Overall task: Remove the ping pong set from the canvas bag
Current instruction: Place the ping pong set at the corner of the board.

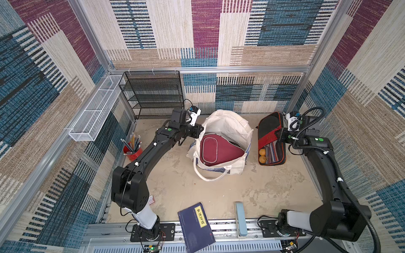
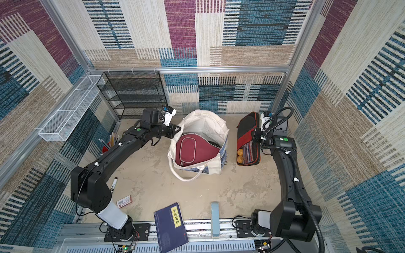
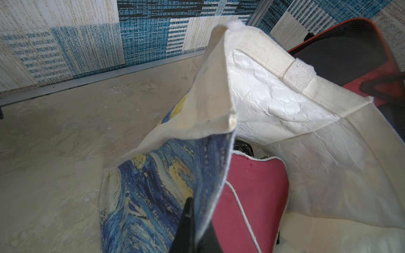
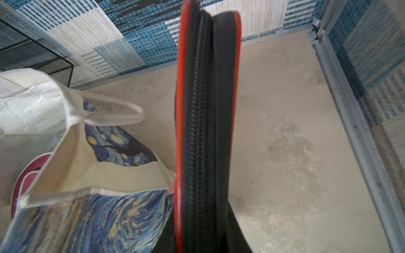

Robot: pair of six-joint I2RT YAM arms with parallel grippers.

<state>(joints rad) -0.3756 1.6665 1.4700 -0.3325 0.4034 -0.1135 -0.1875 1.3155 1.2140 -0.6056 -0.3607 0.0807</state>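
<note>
The canvas bag [image 1: 228, 124] [image 2: 203, 122] stands open mid-table, its blue-and-yellow print visible in the left wrist view [image 3: 153, 186]. A maroon paddle case [image 1: 219, 151] [image 2: 192, 151] [image 3: 258, 192] lies inside; anything beneath it is hidden. My left gripper [image 1: 200, 131] [image 2: 178, 129] [image 3: 198, 227] is shut on the bag's left rim. Right of the bag, my right gripper [image 1: 281, 133] [image 2: 256, 134] [image 4: 203, 236] is shut on the rectangular black-red case [image 1: 270, 140] [image 2: 247, 140] [image 4: 201, 131]. The case is held in the air outside the bag and shows orange balls [image 1: 262, 155].
A black mesh shelf [image 1: 153, 94] and a white wire basket [image 1: 96, 109] stand at the back left. A red pencil cup [image 1: 131, 149] sits by the left arm. A dark blue book [image 1: 196, 227], a grey-blue block [image 1: 240, 219], a marker [image 2: 114, 185] and a small box [image 2: 124, 201] lie near the front.
</note>
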